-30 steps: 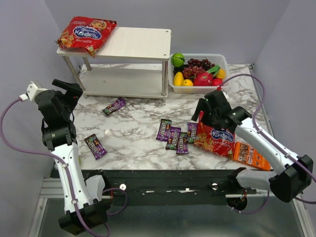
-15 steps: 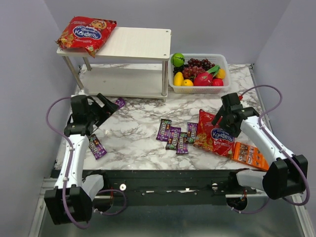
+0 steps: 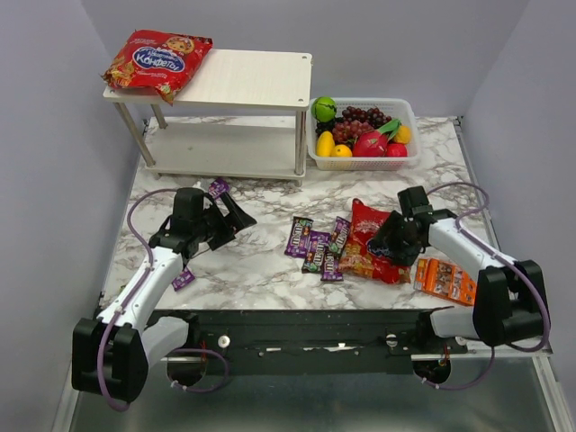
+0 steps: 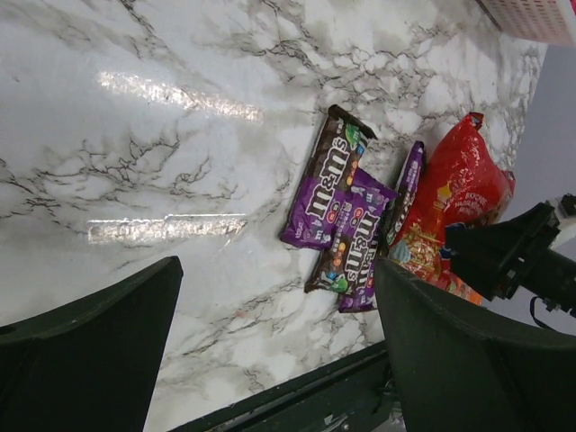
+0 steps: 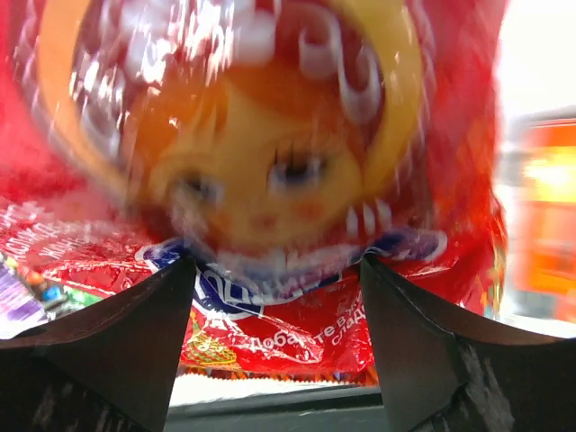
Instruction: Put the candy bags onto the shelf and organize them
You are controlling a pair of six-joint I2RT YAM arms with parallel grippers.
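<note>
Glossy red candy bag (image 3: 360, 225) looks light, soft, slippery; my right claw (image 5: 274, 270) gapes open astride it, best pinching its crimped end

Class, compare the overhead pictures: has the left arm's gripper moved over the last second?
Yes. The left gripper swung rightward, from beside the shelf's left legs to in front of its middle.

Pale lilac walls (image 3: 54, 90); grey-veined white marble table (image 3: 252, 261), glare streaks.
</note>
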